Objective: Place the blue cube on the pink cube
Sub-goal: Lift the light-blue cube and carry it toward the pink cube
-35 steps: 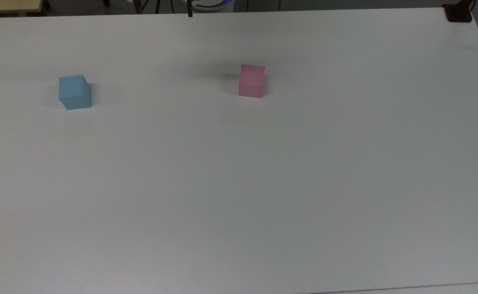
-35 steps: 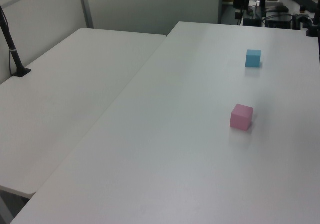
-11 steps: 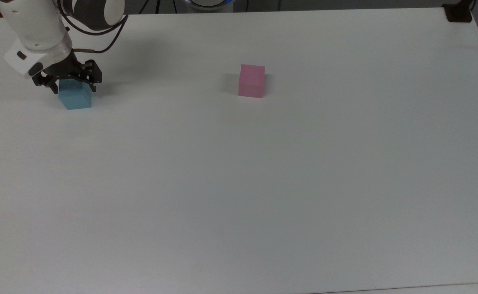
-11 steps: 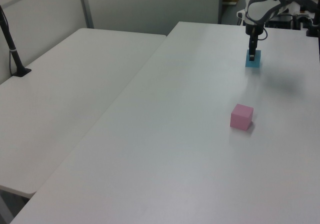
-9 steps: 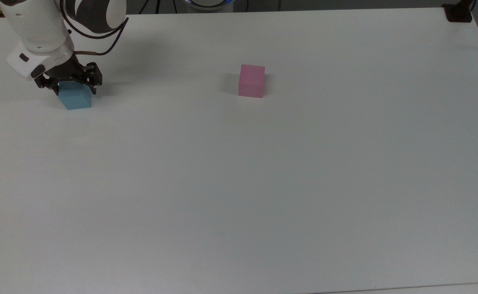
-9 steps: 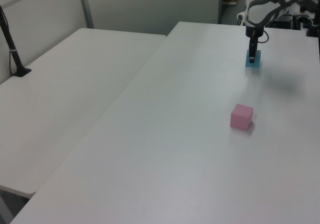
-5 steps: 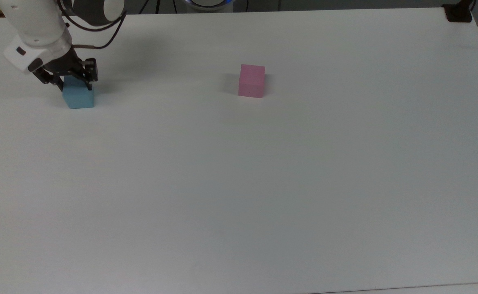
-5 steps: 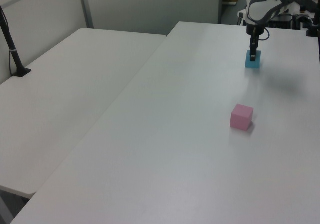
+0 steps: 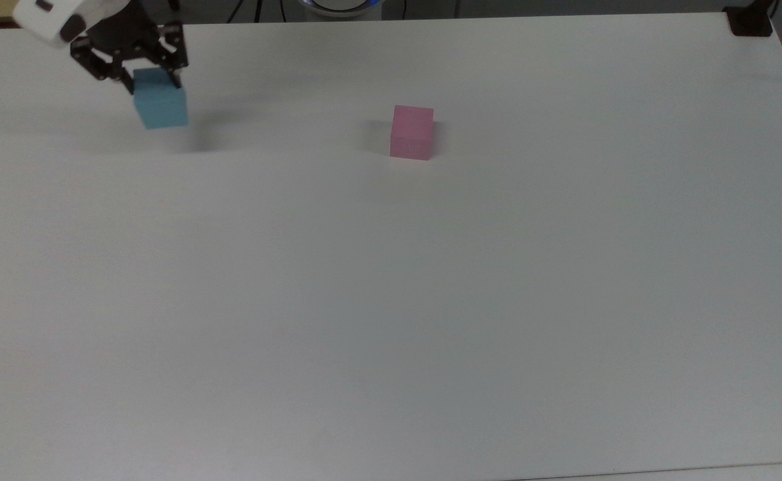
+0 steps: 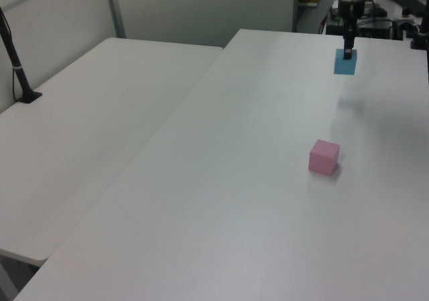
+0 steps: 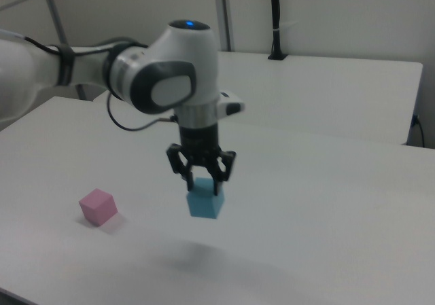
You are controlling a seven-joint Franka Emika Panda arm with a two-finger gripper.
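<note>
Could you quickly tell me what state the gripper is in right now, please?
Gripper: closed on the blue cube, which it holds in the air above the white table.

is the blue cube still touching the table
Apart. In the right view the blue cube hangs in the claw, its shadow on the table well below it.

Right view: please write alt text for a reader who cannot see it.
A white robot arm's gripper holds the blue cube lifted above a white table, with the cube's shadow on the surface below. The pink cube sits on the table toward the right view's left, apart from the arm.
</note>
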